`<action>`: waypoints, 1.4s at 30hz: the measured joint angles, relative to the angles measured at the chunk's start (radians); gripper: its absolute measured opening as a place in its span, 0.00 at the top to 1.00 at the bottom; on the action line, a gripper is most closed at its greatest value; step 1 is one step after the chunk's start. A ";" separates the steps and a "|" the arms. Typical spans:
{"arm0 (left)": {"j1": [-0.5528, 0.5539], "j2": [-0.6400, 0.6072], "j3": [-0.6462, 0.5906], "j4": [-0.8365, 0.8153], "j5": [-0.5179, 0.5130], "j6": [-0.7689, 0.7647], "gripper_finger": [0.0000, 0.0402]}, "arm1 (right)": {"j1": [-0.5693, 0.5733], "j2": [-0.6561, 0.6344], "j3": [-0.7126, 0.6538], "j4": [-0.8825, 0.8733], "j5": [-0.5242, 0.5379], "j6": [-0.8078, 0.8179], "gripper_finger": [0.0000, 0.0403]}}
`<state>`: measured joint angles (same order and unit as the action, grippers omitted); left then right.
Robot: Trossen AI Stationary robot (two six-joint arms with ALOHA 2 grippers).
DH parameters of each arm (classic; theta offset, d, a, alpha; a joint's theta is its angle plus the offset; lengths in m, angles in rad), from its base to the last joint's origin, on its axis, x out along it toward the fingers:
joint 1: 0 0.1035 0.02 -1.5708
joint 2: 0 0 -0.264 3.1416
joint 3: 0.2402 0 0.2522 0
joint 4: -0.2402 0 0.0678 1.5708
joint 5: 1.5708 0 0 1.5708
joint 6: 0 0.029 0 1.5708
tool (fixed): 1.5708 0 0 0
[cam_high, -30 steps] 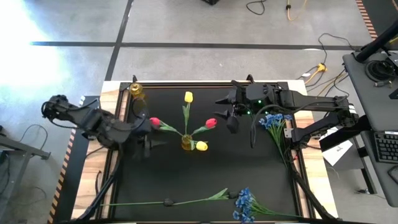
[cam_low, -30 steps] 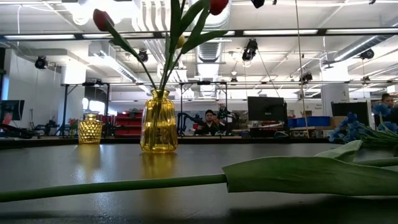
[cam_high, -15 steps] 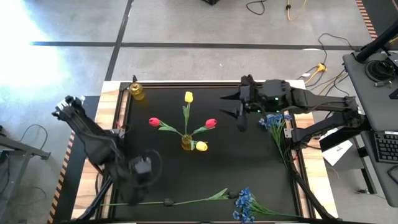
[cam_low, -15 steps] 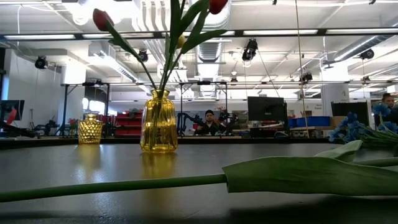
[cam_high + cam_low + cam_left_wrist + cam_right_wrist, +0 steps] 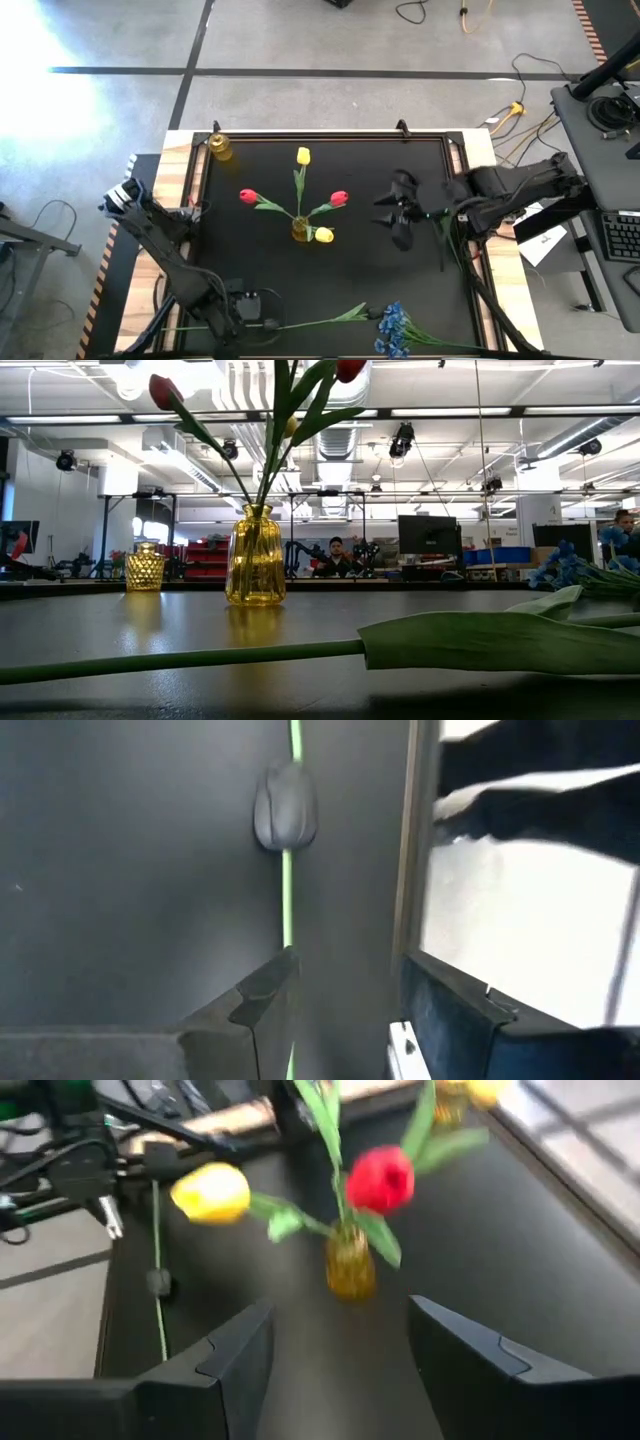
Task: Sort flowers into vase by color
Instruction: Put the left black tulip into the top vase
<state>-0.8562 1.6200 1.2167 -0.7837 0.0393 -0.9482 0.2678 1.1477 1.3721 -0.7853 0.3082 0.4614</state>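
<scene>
Both of our arms had shifted since the earlier frames: the left gripper point(image 5: 262, 308) had swung from beside the red tulip down to the near edge of the surface point(image 5: 420, 290), and the right gripper point(image 5: 398, 212) had dropped back from the far edge toward the middle right.

Four tulips stood in the amber vase point(image 5: 301, 229) at mid-surface: a yellow tulip point(image 5: 303, 156) pointing to the far side, a red tulip point(image 5: 247, 196) to the left, a second red tulip point(image 5: 339, 198) to the right, and a second yellow tulip point(image 5: 324, 235) low beside the vase. From table height the vase point(image 5: 255, 556) stood upright with the stems fanning out above it.

Two loose dark-headed tulips point(image 5: 310, 322) lay end to end along the near edge, the right one's leaf point(image 5: 352, 313) close to a bunch of blue blossoms point(image 5: 393, 325). Our left fingers point(image 5: 262, 988) were spread apart just above the left one, not touching it.

Another blue bunch's stems point(image 5: 442, 235) lay at the right edge, partly under the right arm. Our right fingers point(image 5: 232, 1350) were apart and held nothing, facing the vase point(image 5: 349, 1266) from a distance.

A small amber jar point(image 5: 220, 147) stood at the far left corner, well apart from the vase.
</scene>
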 joint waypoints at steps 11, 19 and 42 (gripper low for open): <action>0.000 0.213 0.000 0.068 0.008 -0.035 0.66 | 0.177 0.077 -0.035 -0.010 0.114 0.245 0.47; 0.010 0.263 0.000 0.051 -0.025 -0.107 0.77 | 0.212 0.105 -0.035 -0.011 0.112 0.262 0.47; 0.197 -0.175 0.100 -0.116 -0.243 0.381 1.00 | 0.212 -0.044 -0.035 -0.133 0.174 0.242 0.47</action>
<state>-0.6596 1.4446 1.3163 -0.8993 -0.2037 -0.5674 0.4793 1.1041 1.3369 -0.9180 0.4821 0.7035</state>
